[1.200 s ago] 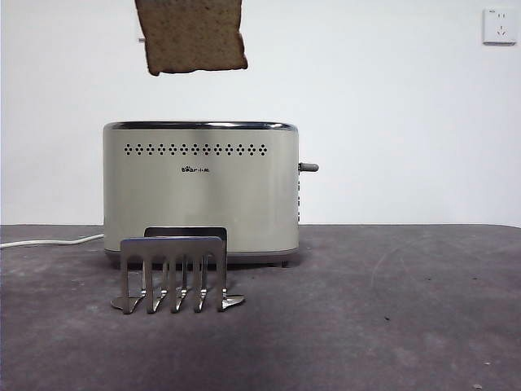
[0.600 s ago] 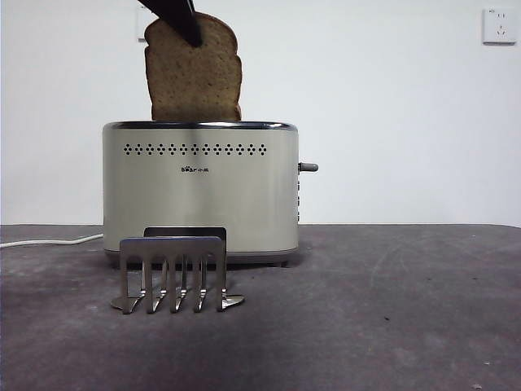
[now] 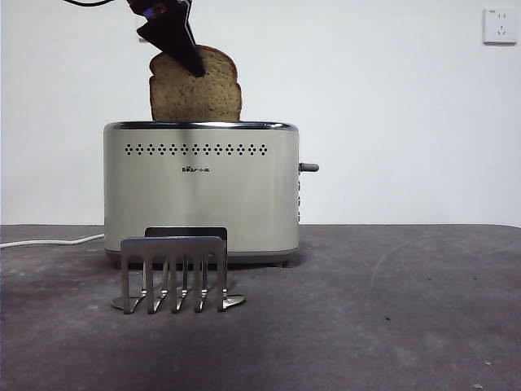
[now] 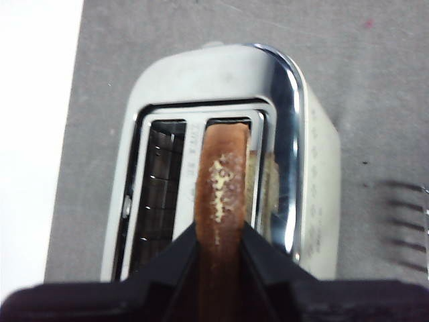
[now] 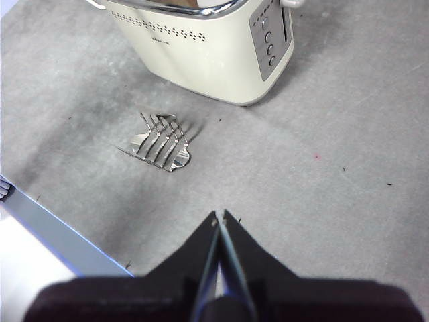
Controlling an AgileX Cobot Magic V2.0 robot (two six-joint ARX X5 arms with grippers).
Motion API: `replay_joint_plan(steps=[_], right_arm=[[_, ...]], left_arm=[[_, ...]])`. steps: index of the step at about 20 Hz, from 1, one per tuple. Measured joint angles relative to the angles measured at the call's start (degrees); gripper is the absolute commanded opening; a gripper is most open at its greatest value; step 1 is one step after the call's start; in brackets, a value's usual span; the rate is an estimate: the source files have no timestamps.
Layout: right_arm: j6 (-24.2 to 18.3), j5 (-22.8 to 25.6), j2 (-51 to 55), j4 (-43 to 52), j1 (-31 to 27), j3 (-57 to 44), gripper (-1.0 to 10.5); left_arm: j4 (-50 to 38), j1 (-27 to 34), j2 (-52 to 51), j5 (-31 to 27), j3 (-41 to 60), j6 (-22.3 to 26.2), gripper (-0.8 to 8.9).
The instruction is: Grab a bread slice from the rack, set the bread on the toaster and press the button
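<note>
A plain white wall [image 3: 391, 114] backs a grey, scuffed worktop [image 3: 391, 326], with a white wall socket [image 3: 498, 26] high at the right. The toaster [image 3: 201, 189] stands toward the left of the worktop, its white cord [image 3: 49, 241] trailing off left and the button [image 3: 308, 167] sticking out from its right end. The slice of bread [image 3: 195, 91] stands upright in one of the toaster's two top slots, its lower part sunk out of sight and its domed top rising above the chrome rim. The left wrist view shows the other slot beside it with only bare wires inside. The left end effector [image 4: 221, 231] comes down from the top left, its jaws closed against both faces of the slice at the upper crust. The rack [image 3: 173, 273] sits on the worktop just in front of the toaster, all four slots bare. The right end effector [image 5: 219, 218] hangs above bare worktop well apart from the toaster, jaws pressed together with nothing between them.
</note>
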State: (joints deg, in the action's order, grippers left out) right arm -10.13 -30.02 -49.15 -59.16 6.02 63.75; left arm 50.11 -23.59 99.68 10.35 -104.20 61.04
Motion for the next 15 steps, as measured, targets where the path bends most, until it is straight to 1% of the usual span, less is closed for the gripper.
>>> replay_joint_plan(steps=[2,3,7,11,13,15], right_arm=[[0.0,0.0,-0.61,0.07,0.0,0.0,-0.1],[0.0,0.0,-0.94,0.2,0.0,0.0,-0.1],[0.02,0.0,-2.45,1.46,0.0,0.0,-0.1],[0.02,-0.02,-4.2,3.83,0.0,0.0,-0.1],[0.02,-0.02,-5.29,5.53,0.0,0.0,-0.1],[0.15,-0.02,-6.8,8.9,0.0,0.0,-0.1]], left_arm=[[-1.33,0.68,0.31,2.14,0.0,-0.9,2.09],[-2.64,0.98,0.59,3.1,0.0,-1.7,2.28],[-3.89,1.27,2.75,2.89,0.66,-4.55,2.28],[-5.44,1.25,2.49,2.86,0.72,-7.89,2.29],[-5.53,1.27,1.92,2.43,0.72,-10.1,2.29],[-5.51,1.25,0.24,0.72,0.72,-13.31,2.29]])
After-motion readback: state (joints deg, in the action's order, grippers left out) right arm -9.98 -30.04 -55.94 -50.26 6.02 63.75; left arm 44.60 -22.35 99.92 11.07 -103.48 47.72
